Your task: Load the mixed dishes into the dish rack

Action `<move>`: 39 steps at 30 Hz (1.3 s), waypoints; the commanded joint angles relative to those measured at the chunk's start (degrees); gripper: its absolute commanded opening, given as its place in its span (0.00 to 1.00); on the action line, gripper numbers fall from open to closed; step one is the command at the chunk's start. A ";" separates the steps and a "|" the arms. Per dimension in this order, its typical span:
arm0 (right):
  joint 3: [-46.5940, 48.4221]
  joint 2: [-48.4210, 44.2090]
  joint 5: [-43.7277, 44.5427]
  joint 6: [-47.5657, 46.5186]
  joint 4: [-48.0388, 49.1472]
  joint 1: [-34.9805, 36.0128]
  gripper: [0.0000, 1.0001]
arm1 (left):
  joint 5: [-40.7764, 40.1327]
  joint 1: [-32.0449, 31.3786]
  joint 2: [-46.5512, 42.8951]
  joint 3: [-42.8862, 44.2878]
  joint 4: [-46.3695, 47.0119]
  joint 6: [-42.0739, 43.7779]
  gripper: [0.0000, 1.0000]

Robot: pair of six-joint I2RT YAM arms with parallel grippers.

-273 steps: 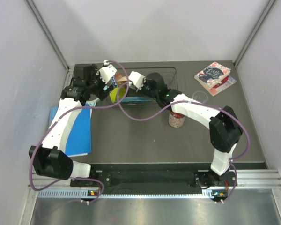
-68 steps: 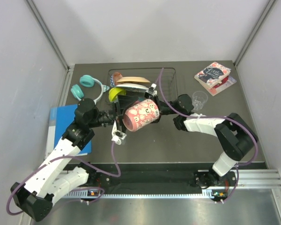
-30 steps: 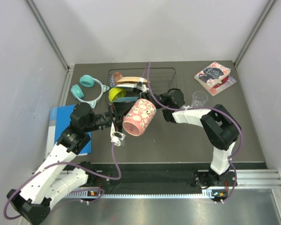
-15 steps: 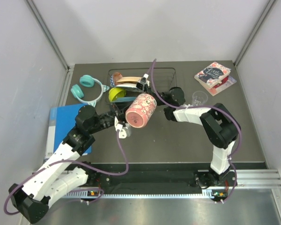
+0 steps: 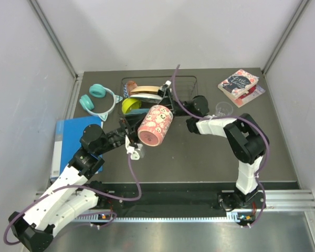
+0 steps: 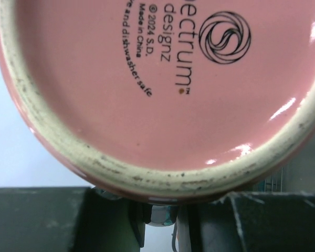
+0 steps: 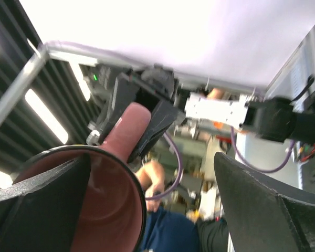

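Precariously, the left fingers (image 6: 262, 220) are pinching narrow, seemingly holding the pink floral mug (image 5: 155, 126) aloft; the right fingers (image 7: 273, 210) are spreading wide at its rim.
With one small grip carrying it, the mug could be twisting loose and dropping beside the dish rack (image 5: 188, 84), whose left end is holding the small yellow-green bowl (image 5: 128, 106) and leaning plates (image 5: 147, 90).

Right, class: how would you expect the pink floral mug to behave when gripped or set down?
The pink floral mug shows glossy highlights on its base, so it is probably glazed ceramic: rigid, slippery, breakable if dropped. Its cylindrical side suggests it would roll if laid down. The rough foot ring may grip when stood upright.
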 commanded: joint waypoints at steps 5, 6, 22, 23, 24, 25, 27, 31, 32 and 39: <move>2.10 -0.97 6.53 14.02 21.85 -10.20 1.00 | 7.55 -1.91 -2.46 1.67 4.55 1.61 0.00; 2.10 -1.06 6.80 14.11 21.85 -10.81 1.00 | 7.55 -1.91 -2.46 1.67 4.46 1.61 0.00; -6.14 -6.41 4.95 11.21 21.59 -29.69 1.00 | 0.62 -1.91 8.17 9.66 4.11 -5.95 0.00; -7.03 -7.21 5.56 11.03 21.59 -31.28 1.00 | 0.17 -1.91 9.22 10.45 4.19 -6.65 0.00; -7.74 -9.04 5.31 10.51 21.59 -32.87 1.00 | -0.09 -1.82 11.24 11.94 3.93 -7.00 0.00; -8.79 -10.02 5.04 9.63 21.59 -35.23 1.00 | -0.44 -1.91 12.21 12.73 3.58 -7.97 0.00; -9.50 -12.99 5.13 8.93 21.59 -36.66 1.00 | -1.76 -1.91 15.71 15.71 2.09 -8.67 0.00; -9.33 -17.57 4.16 6.30 21.24 -36.92 1.00 | -4.75 -1.82 22.32 21.61 0.07 -12.88 0.00; -9.50 -18.54 4.25 5.85 21.33 -37.01 1.00 | -5.28 -1.82 23.72 23.18 -0.37 -14.11 0.00; -12.75 -28.29 1.97 3.83 20.10 -37.10 0.99 | -11.07 -1.91 41.63 42.58 -10.47 -22.38 0.00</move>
